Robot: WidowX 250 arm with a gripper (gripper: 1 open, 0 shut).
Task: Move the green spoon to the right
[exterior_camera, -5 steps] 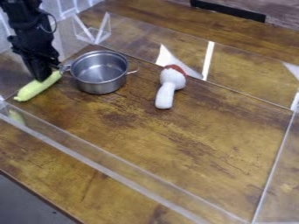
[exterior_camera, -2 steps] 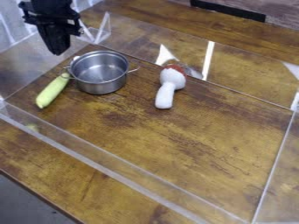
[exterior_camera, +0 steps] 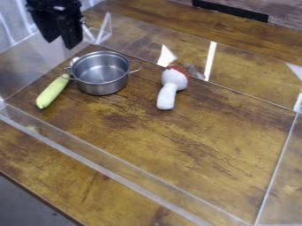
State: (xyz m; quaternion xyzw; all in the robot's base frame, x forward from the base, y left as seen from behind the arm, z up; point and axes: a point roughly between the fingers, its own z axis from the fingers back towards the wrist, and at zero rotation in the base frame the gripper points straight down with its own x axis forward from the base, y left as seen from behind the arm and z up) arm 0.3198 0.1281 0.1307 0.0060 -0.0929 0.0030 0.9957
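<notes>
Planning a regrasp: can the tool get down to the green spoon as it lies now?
Probably yes. The green spoon lies flat and uncovered on the table, left of the pot. The tool hangs above it, nothing between; the pot's nearness leaves little room on that side.

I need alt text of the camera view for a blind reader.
A green spoon lies on a wooden table just left of a steel pot, with the black gripper raised above them. A white mushroom-shaped toy lies right of the pot.
</notes>
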